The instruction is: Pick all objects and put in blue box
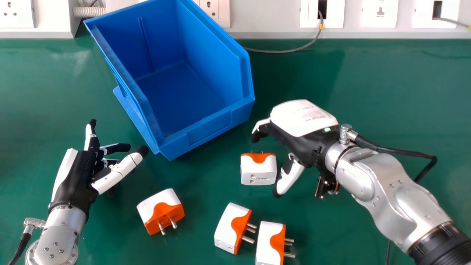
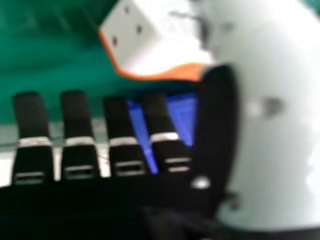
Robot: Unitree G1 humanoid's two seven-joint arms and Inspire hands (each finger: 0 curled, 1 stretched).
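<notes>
On the head view as a dial, the box (image 1: 206, 134) sits at 10 to 11 o'clock, smooth blue plastic with straight walls and a ribbed left flank, its lowered front lip turned toward 5. It stands on the table (image 1: 386, 95), a flat green surface with a soft sheen.

The right hand (image 1: 301, 121), at 3 o'clock, has a glossy white shell over matt black parts; its fingers are released, stretched out straight in the right hand view. Between fingers and thumb, ungrasped, a plug (image 1: 258, 171) lies near the dial's centre, a chunky white block with an orange cap, its prong tips toward 12.

Three more lie on the table: a plug (image 1: 156, 206) at 7 to 8, round metal prongs toward 5; a plug (image 1: 228, 224) at 6, prongs toward 4; and beside it a plug (image 1: 266, 243) between 5 and 6, prongs toward 3.

The left hand (image 1: 75, 176), at 8 to 9, is also released, its fingers loosely spread. A thin grey cable (image 1: 290, 50) curves from a square white socket (image 1: 333, 16) at 1 o'clock.
</notes>
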